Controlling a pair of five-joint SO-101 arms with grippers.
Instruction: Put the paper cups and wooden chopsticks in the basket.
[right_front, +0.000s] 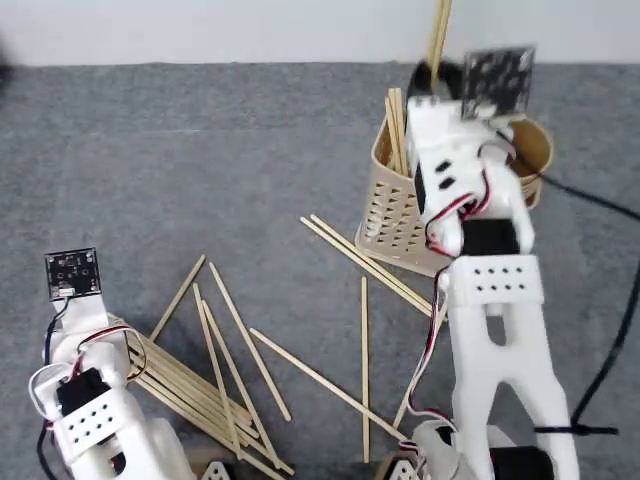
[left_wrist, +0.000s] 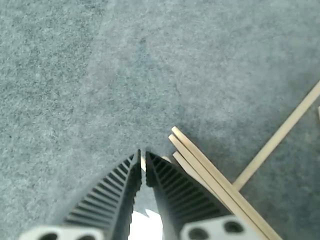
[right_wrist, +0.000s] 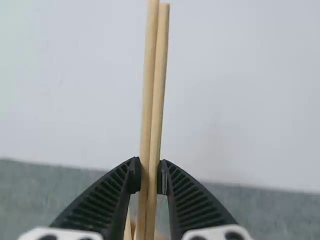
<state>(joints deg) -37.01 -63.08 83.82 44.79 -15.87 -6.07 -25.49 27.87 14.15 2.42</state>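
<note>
My right gripper (right_wrist: 148, 172) is shut on two wooden chopsticks (right_wrist: 154, 75) held upright, their ends pointing up. In the high view this gripper (right_front: 430, 78) hangs over the beige perforated basket (right_front: 392, 222) at the back right, where several chopsticks (right_front: 397, 128) stand inside. A tan paper cup (right_front: 537, 150) shows behind the arm at the basket's right side. Many loose chopsticks (right_front: 215, 370) lie scattered on the grey mat. My left gripper (left_wrist: 142, 156) is shut and low over the mat, beside the ends of a chopstick bundle (left_wrist: 200, 167).
The left arm (right_front: 85, 400) sits at the front left, with a pile of chopsticks (right_front: 175, 385) running under it. Two chopsticks (right_front: 365, 262) lie against the basket's front. A black cable (right_front: 610, 360) trails along the right edge.
</note>
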